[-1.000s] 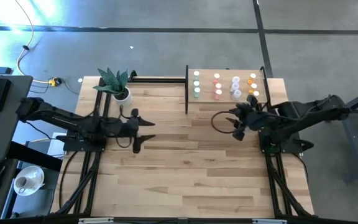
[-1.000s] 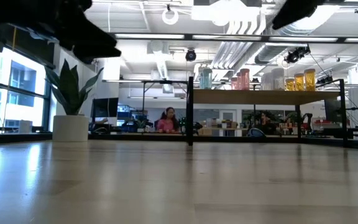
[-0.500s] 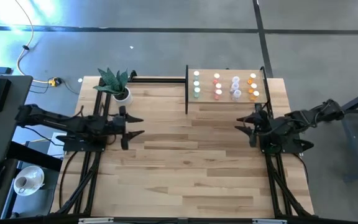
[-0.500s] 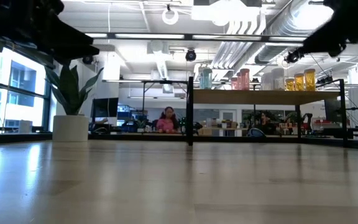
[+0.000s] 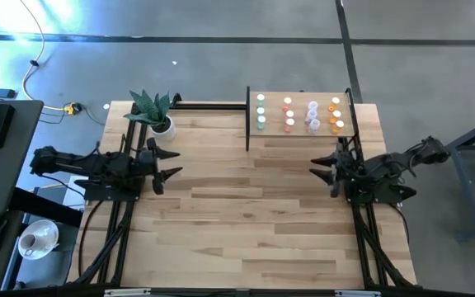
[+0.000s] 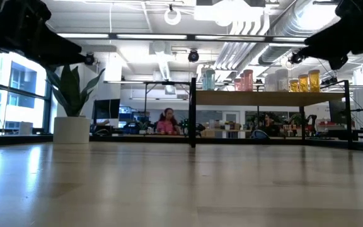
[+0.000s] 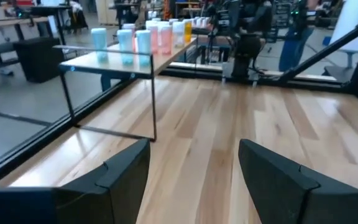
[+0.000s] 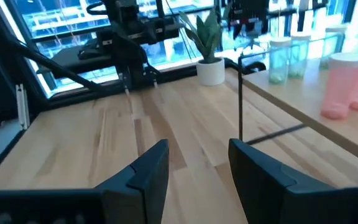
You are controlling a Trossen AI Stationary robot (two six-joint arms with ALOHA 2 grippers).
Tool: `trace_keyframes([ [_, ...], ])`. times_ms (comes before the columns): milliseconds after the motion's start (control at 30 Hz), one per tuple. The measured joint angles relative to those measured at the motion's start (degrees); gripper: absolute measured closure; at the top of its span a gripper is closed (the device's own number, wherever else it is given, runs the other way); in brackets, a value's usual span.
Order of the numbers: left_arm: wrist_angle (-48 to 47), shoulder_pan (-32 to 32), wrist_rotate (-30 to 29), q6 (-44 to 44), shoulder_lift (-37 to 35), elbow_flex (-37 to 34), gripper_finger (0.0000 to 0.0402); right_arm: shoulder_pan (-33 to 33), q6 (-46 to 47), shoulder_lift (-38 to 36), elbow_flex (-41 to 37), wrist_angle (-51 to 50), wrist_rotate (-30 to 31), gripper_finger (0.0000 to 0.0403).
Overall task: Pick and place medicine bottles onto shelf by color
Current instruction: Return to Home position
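The shelf point(image 5: 302, 128) stands at the table's far right on thin black posts. On it the medicine bottles stand upright in rows by color: green point(image 5: 261, 112), red point(image 5: 289, 115), clear point(image 5: 312, 115) and orange point(image 5: 336, 115). They also show in the low view as bottles point(image 6: 247, 80) on the shelf point(image 6: 270, 98). My left gripper point(image 5: 168, 163) hovers open near the table's left edge, level, pointing across the table; its wrist view shows its fingers point(image 7: 194, 180) with nothing between them. My right gripper point(image 5: 322, 168) hovers open near the right edge, just in front of the shelf, and is bare too point(image 8: 199, 168).
A small white plant pot point(image 5: 162, 124) with a green plant stands at the table's far left, close behind my left gripper. The shelf's black posts point(image 7: 153, 96) rise from the table. People sit in the room beyond the table point(image 6: 169, 121). Bare planks lie between the two arms.
My left gripper has drawn back toward the table's left edge, staying level and open. My right gripper has sunk, drawn back toward the right edge and tipped up to level. Neither gap has changed. The bottles have stayed in place on the shelf.
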Motion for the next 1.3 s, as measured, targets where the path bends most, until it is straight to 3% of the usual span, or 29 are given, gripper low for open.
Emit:
trace_keyframes([
  [200, -1.5, 0.0, -0.4, -0.8, -2.6, 0.0, 0.0165, 0.0, -6.5, 0.0, -7.0, 9.6, 0.0, 0.0245],
  [400, -0.7, 0.0, -0.4, -1.3, -3.3, 0.0, 0.0165, -0.5, -9.1, -0.7, -9.3, 10.0, 2.5, 0.0245],
  [633, 0.8, 0.0, -0.4, 0.7, -3.7, 0.0, 0.0165, -3.0, -14.9, -7.4, -8.0, 8.0, 2.2, 0.0245],
  [933, 1.1, 0.0, -1.3, 0.7, -3.7, 0.0, 0.0165, -7.3, -8.9, -9.6, -8.1, -1.8, 2.6, 0.0245],
  [1300, 0.7, 0.0, -1.9, -4.6, -3.7, 0.0, 0.0165, -9.1, -9.0, -9.5, -8.1, -2.3, 2.6, 0.0245],
])
